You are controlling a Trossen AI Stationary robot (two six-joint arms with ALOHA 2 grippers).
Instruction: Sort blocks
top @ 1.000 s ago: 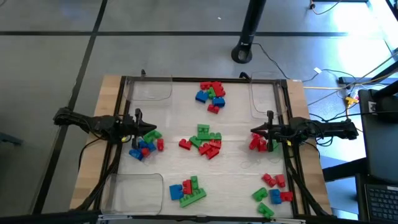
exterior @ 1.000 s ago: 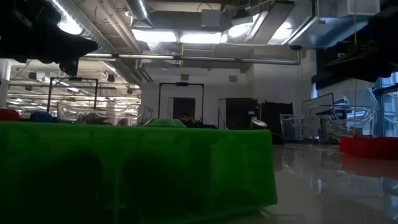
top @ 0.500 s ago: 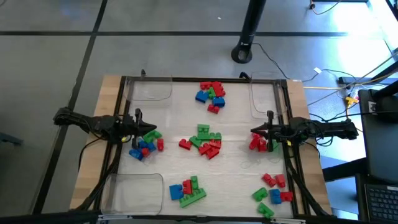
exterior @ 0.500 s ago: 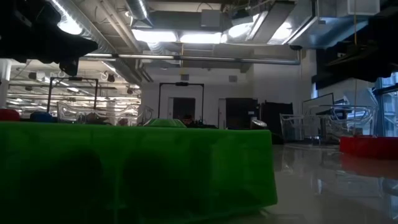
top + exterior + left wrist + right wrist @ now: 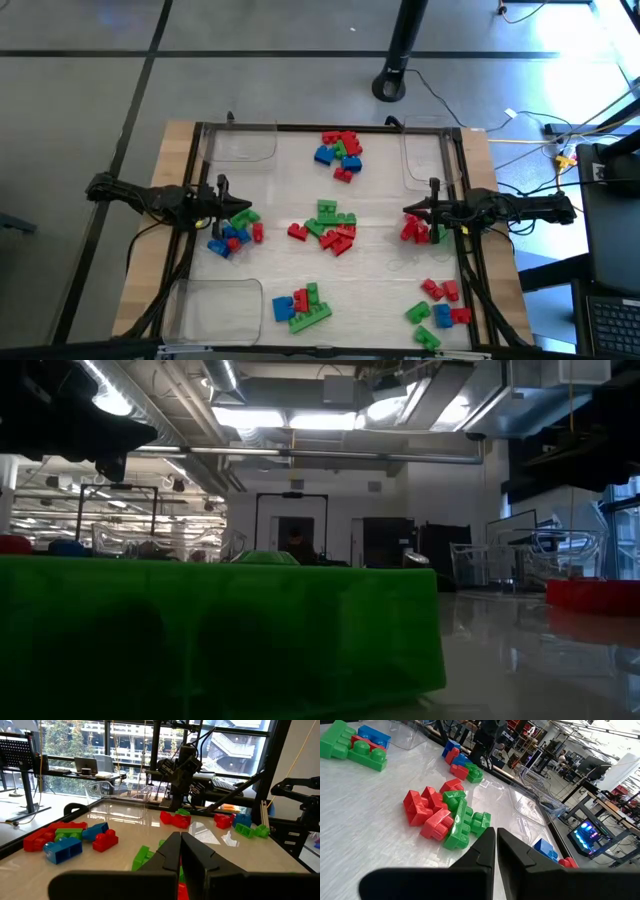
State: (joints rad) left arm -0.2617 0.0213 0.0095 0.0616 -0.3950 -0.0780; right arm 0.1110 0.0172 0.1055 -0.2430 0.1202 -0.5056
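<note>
Between both arms, blocks crowd mid-table.

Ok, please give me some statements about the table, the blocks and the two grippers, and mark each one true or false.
1. Both the left gripper and the right gripper are shut and hold nothing. True.
2. All the blocks are already sorted by colour. False: the middle pile mixes green and red blocks, and the other piles are mixed too.
3. A clear tray at the near left corner of the table has no blocks in it. True.
4. The left gripper is over the pile at the far edge. False: it is at the left side, next to the left pile.
5. Yellow blocks lie near the right gripper. False: the blocks there are red and green.
</note>
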